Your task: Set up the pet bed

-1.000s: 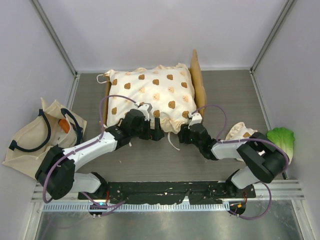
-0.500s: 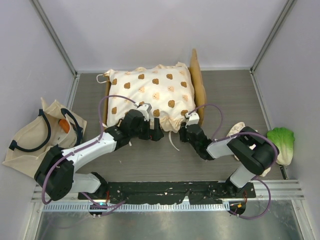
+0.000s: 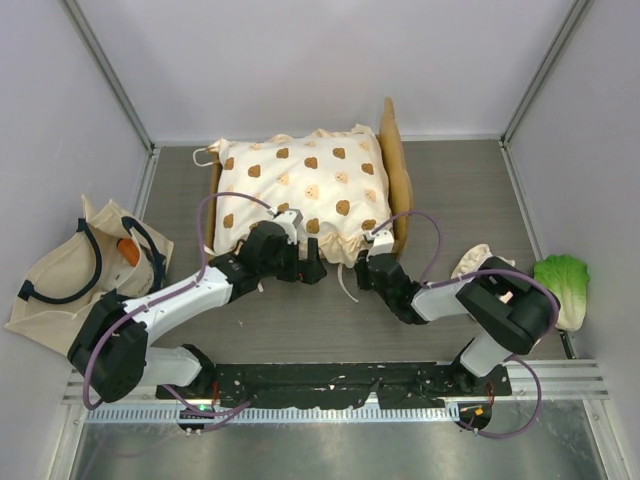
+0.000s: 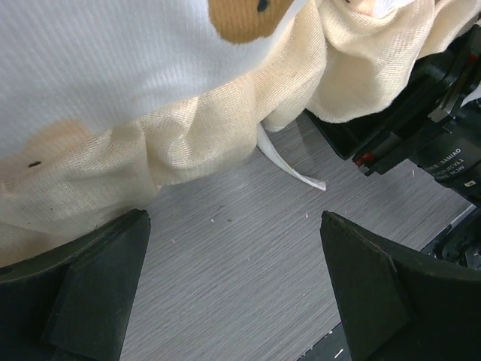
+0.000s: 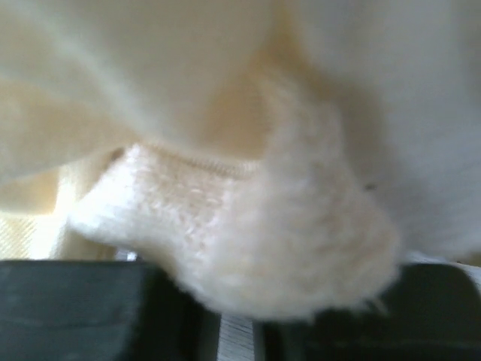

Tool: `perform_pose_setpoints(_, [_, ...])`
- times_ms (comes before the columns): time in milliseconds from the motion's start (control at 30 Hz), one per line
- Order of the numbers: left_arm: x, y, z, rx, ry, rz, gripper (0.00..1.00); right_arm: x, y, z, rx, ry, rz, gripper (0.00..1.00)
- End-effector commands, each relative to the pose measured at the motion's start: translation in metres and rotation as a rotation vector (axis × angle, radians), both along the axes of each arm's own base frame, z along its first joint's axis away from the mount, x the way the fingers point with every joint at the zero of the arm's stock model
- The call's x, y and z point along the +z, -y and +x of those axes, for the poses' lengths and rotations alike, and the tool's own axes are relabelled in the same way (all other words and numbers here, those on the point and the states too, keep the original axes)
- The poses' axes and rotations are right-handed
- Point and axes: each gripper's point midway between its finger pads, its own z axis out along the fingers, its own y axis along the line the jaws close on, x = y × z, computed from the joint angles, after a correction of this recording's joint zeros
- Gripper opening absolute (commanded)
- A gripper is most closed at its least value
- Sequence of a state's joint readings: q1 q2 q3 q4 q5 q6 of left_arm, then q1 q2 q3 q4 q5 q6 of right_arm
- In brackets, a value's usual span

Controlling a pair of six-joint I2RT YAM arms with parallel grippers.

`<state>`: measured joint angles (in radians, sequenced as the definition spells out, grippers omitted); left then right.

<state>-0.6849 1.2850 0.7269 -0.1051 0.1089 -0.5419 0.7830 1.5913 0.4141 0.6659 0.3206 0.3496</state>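
Note:
The pet bed is a light-wood frame with its headboard on the right, holding the cream bear-print cushion. My left gripper is open and empty at the cushion's near edge; its wrist view shows both fingers spread over bare table below the cushion's frill, with a white tie hanging beside it. My right gripper is at the cushion's near right corner. Its fingers stand almost together, with fuzzy cream cushion fabric bunched at them.
A beige tote bag with black handles lies at the left wall. A green lettuce toy lies at the right wall, with a small cream bear-print pillow beside my right arm. The metal rail runs along the near edge.
My right gripper has moved only slightly at the cushion's near right corner, and its arm has shifted only a little. My left arm has hardly moved.

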Motion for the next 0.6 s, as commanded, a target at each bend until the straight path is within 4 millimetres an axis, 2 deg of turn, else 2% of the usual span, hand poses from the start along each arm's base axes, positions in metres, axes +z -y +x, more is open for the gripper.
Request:
perform_pose_setpoints(0, [0.015, 0.002, 0.005, -0.006, 0.059, -0.034, 1.00, -0.061, 0.027, -0.042, -0.011, -0.231, -0.175, 0.10])
perform_pose_setpoints(33, [0.016, 0.001, 0.005, -0.006, 0.060, -0.035, 1.00, -0.061, 0.028, -0.044, -0.015, -0.235, -0.181, 0.01])
perform_pose_setpoints(200, [0.025, -0.002, 0.004, 0.013, 0.078, -0.047, 1.00, -0.040, 0.027, -0.063, -0.034, -0.261, -0.112, 0.01])
perform_pose_setpoints(233, [0.026, -0.004, 0.005, 0.024, 0.080, -0.048, 1.00, -0.036, 0.022, -0.071, -0.025, -0.287, -0.074, 0.01])
perform_pose_setpoints(267, [0.031, -0.004, 0.005, 0.025, 0.092, -0.056, 1.00, -0.035, 0.026, -0.081, -0.031, -0.318, -0.071, 0.01])
perform_pose_setpoints(300, [0.033, -0.005, 0.005, 0.032, 0.097, -0.059, 1.00, -0.018, 0.024, -0.084, -0.039, -0.297, -0.013, 0.01])
perform_pose_setpoints(333, [0.034, -0.006, 0.007, 0.042, 0.103, -0.058, 1.00, -0.016, 0.025, -0.090, -0.052, -0.313, 0.008, 0.01])
perform_pose_setpoints(367, [0.037, -0.006, 0.007, 0.043, 0.110, -0.062, 1.00, -0.016, 0.031, -0.100, -0.086, -0.360, 0.035, 0.01])
perform_pose_setpoints(400, [0.038, -0.006, 0.007, 0.041, 0.112, -0.064, 1.00, -0.005, 0.031, -0.103, -0.087, -0.352, 0.082, 0.01])
perform_pose_setpoints(433, [0.040, -0.005, 0.008, 0.040, 0.114, -0.067, 1.00, -0.011, 0.046, -0.114, -0.123, -0.393, 0.049, 0.01])
perform_pose_setpoints(500, [0.039, -0.004, 0.008, 0.035, 0.109, -0.066, 1.00, 0.003, 0.051, -0.119, -0.173, -0.394, 0.118, 0.01])
perform_pose_setpoints(567, [0.040, -0.001, 0.008, 0.026, 0.107, -0.070, 1.00, 0.004, 0.064, -0.126, -0.212, -0.411, 0.114, 0.01])
